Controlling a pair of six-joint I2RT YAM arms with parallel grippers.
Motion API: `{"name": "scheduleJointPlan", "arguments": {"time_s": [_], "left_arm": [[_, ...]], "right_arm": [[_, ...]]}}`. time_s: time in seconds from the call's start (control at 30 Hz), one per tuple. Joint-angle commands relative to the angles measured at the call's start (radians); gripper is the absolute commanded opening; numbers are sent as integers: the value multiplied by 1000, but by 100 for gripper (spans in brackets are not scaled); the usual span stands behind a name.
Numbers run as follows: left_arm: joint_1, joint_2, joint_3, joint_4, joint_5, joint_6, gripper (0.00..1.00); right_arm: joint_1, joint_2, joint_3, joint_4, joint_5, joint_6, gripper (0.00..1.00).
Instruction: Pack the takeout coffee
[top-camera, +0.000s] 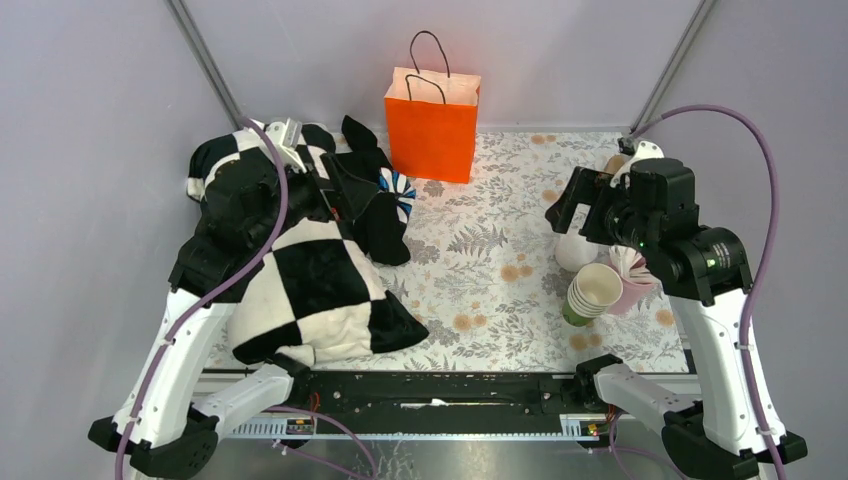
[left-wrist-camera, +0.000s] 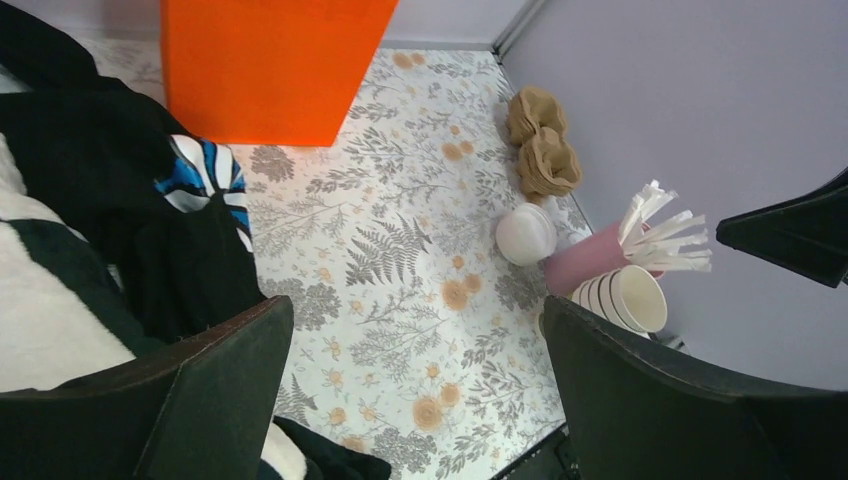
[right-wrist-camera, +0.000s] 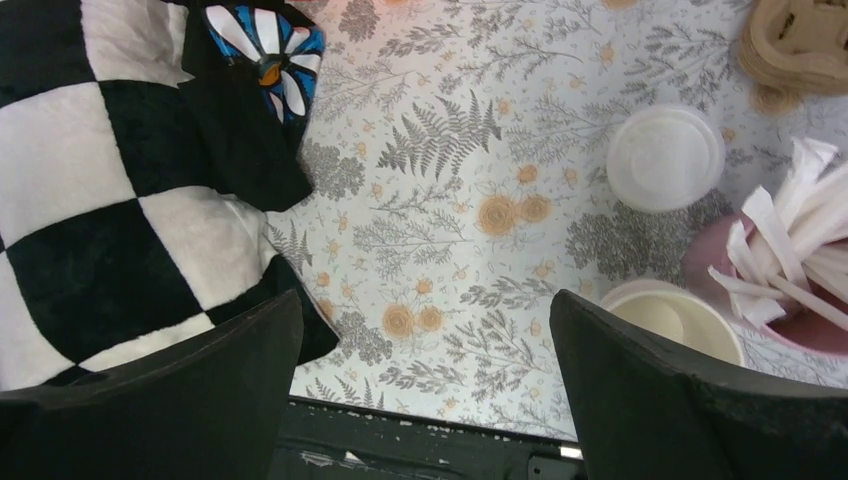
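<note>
A low stack of white lids stands on the floral table cover (top-camera: 480, 260), showing in the upper right of the right wrist view. In the top view it sits right of centre, partly hidden under the right gripper (right-wrist-camera: 425, 300). That claw hangs above it with fingers spread wide, holding nothing. Just below the lids are the pink cup of white sticks (right-wrist-camera: 790, 250) and the stack of green cups (top-camera: 592, 293). The left gripper (left-wrist-camera: 417, 310), also spread and empty, hovers over the black-and-white checkered cloth (top-camera: 310, 290) at left. An orange paper bag (top-camera: 432, 125) stands at upper centre.
</note>
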Motion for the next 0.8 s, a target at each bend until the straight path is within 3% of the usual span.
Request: {"name": "scheduleJointPlan", "arguments": {"time_s": [0.0,0.27,0.43,0.53,0.67,0.77], "left_arm": [[-32,-5,-30,40,15,-43,99],[-41,-20,-115,105,73,-117,99],[-52,-17,-134,130,86,-142,99],[-58,-14,-142,137,86,-151,99],[-65,-9,-163,145,91,-166,99],[-75,-1,-163,146,91,-165,99]], "right_arm": [[-3,-11,57,-108,74,44,100],[-4,0,23,-242,63,120,100],[-4,22,-32,-348,221,264,99],[-3,46,-77,-406,254,324,92],[-3,26,-163,-368,267,341,91],[-4,37,-242,-296,262,314,83]]}}
